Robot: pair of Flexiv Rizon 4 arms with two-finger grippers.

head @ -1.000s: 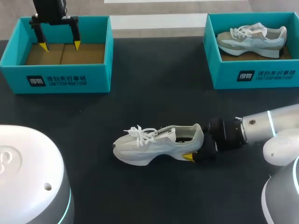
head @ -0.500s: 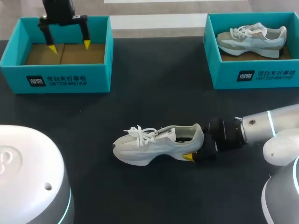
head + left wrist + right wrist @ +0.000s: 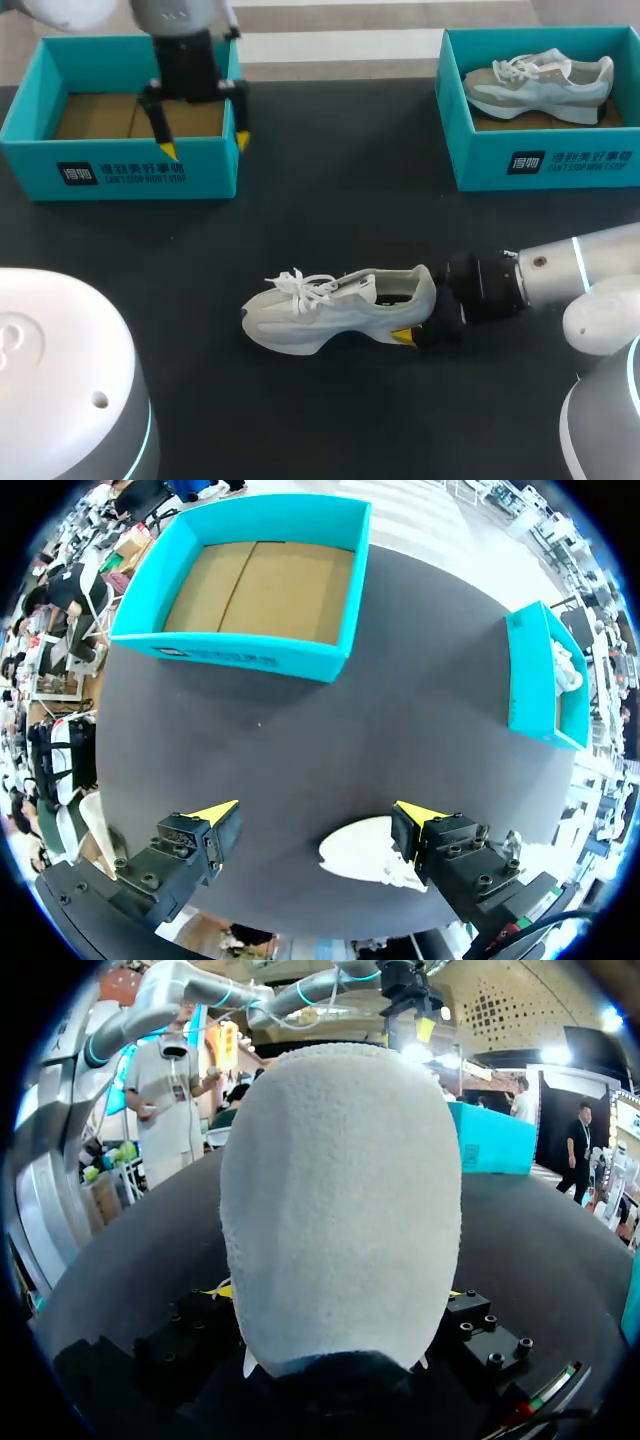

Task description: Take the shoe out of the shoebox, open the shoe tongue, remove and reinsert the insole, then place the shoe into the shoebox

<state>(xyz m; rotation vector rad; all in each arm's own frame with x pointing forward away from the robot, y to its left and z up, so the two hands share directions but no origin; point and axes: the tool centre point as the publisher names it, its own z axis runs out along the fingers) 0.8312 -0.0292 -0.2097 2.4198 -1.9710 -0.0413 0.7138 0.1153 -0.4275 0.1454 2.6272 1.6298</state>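
We are looking at a pale grey-and-white shoe (image 3: 335,310) with white laces, standing upright on its sole in the middle of the dark surface (image 3: 340,200), toe pointing left. The teal left shoebox (image 3: 120,172) is sitting open, brown cardboard floor showing. The teal right shoebox (image 3: 545,165) is holding a second shoe (image 3: 540,82).

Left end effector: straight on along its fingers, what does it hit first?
Likely the bare black tabletop, between the empty teal cardboard shoebox and the white lace-up sneaker; depth unclear.

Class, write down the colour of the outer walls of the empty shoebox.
Teal; the empty shoebox shows best in the head view.
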